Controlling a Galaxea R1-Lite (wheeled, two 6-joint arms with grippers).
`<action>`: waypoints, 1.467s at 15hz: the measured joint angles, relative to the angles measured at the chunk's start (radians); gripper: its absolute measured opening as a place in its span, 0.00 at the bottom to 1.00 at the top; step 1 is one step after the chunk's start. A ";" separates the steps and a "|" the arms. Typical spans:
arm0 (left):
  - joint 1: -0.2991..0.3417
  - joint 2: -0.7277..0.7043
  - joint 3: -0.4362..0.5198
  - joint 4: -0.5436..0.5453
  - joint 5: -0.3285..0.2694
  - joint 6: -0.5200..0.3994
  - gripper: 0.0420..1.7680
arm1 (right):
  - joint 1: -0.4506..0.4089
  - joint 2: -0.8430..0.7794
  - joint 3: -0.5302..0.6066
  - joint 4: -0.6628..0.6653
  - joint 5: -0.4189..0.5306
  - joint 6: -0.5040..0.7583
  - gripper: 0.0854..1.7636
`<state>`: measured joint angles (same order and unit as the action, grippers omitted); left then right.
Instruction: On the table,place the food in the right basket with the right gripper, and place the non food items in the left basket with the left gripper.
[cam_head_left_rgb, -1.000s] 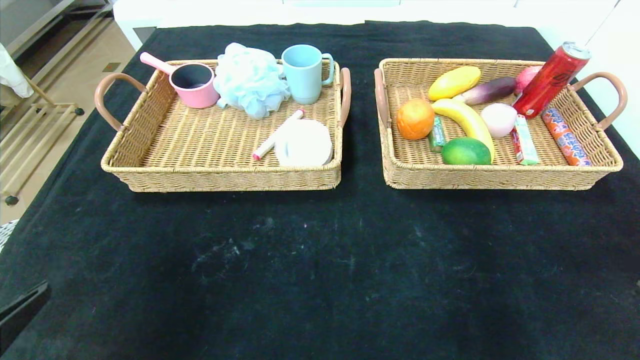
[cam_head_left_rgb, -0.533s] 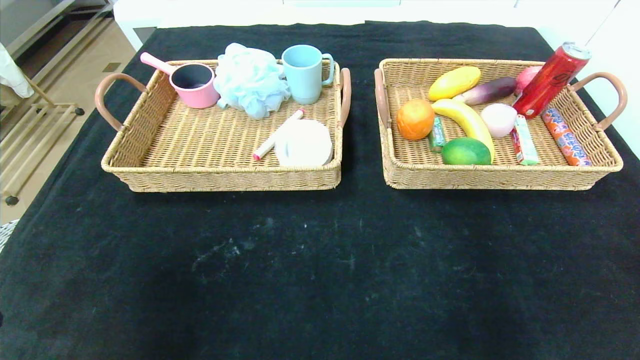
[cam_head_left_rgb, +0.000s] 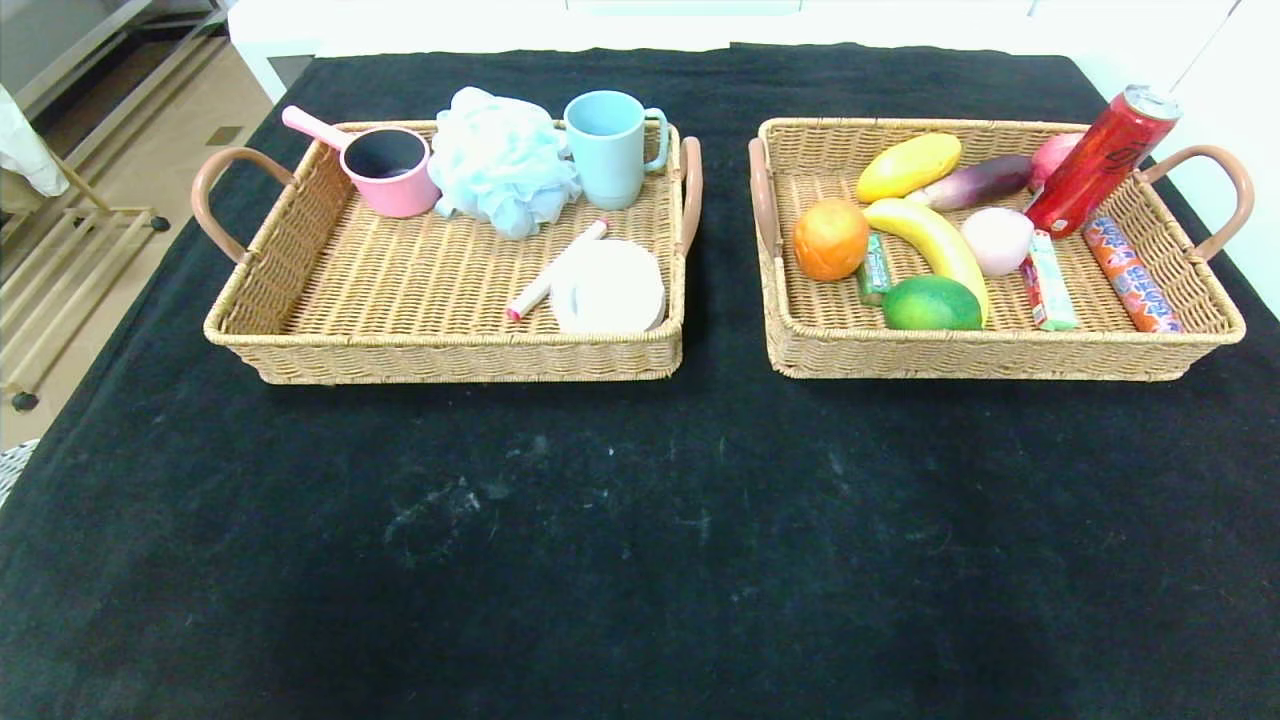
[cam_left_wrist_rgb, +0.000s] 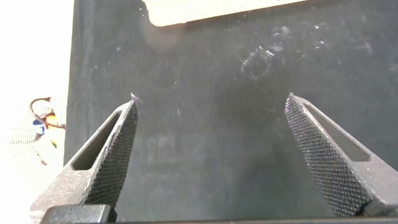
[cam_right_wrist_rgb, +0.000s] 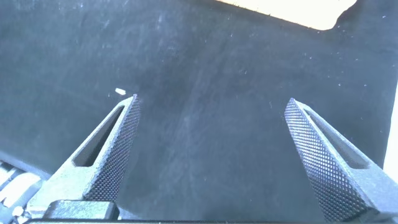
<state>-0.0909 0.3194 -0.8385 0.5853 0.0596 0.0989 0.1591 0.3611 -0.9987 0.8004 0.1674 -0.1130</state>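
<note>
Both pincers stand spread wide and hold nothing. Left gripper (cam_left_wrist_rgb: 211, 106) hangs over bare black cloth, with a pale corner of the left basket (cam_left_wrist_rgb: 205, 11) beyond its fingertips; right gripper (cam_right_wrist_rgb: 211, 106) hangs likewise, with a corner of the right basket (cam_right_wrist_rgb: 292, 14) ahead of it. Neither arm shows in the head view now. A second ago a dark part of the left arm sat at the 8 o'clock corner of that view; it has since withdrawn out of sight. Judgement: both arms are still moving.

Outward, the table (cam_head_left_rgb: 640, 550) carries no loose item between the arms and the baskets. In the left basket (cam_head_left_rgb: 440, 350), at 11 o'clock, the marker (cam_head_left_rgb: 556, 268) lies flat, long axis running from 7 to 1 o'clock, touching the white disc (cam_head_left_rgb: 608, 288). In the right basket (cam_head_left_rgb: 1000, 350), at 1 o'clock, the orange (cam_head_left_rgb: 830, 238) sits beside the gum pack (cam_head_left_rgb: 876, 268), whose long axis runs nearly 12 to 6; the pale pink lump (cam_head_left_rgb: 997, 240) rests just past the banana (cam_head_left_rgb: 935, 245).

Judgement: sorting appears complete.
</note>
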 joint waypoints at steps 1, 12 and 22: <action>0.002 -0.014 -0.013 0.009 -0.001 -0.011 0.97 | -0.037 -0.016 0.003 0.020 0.041 -0.018 0.96; 0.092 -0.143 -0.015 0.111 -0.156 0.005 0.97 | -0.177 -0.177 0.201 0.045 0.149 -0.106 0.97; 0.089 -0.317 0.560 -0.376 -0.145 0.027 0.97 | -0.164 -0.356 0.862 -0.815 -0.048 -0.022 0.97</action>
<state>-0.0017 0.0019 -0.2781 0.2096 -0.0851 0.1255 -0.0051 0.0053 -0.1366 -0.0143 0.1191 -0.1351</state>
